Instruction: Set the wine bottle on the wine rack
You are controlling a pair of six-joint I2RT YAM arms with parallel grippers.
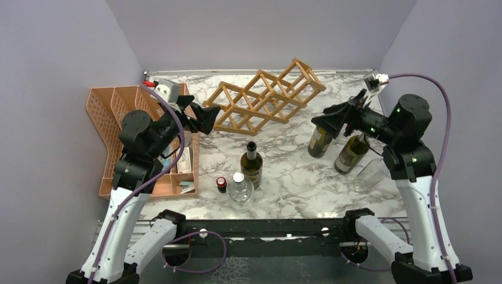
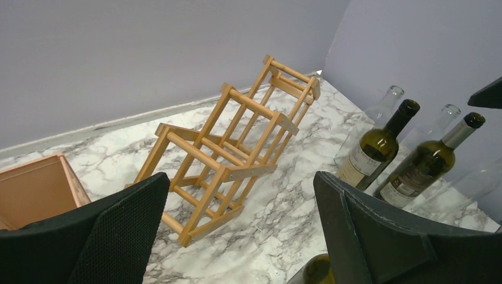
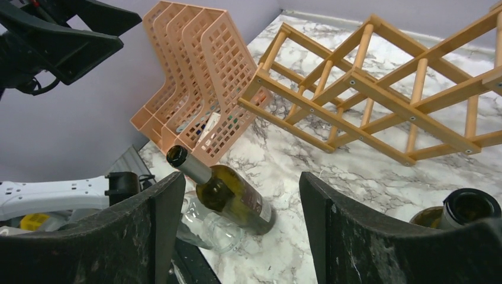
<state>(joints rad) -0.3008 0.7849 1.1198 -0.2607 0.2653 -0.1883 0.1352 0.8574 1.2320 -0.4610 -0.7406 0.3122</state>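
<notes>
The light-brown wooden wine rack lies diagonally at the back middle of the marble table; it also shows in the left wrist view and the right wrist view. Three green wine bottles stand upright: one at the centre and two at the right, also in the left wrist view. My left gripper is open and empty beside the rack's left end. My right gripper is open and empty above the right pair of bottles.
An orange mesh file organiser stands at the left. A clear bottle and a small red-capped item are near the front centre. A clear glass bottle stands at the right. Walls close in the left, back and right.
</notes>
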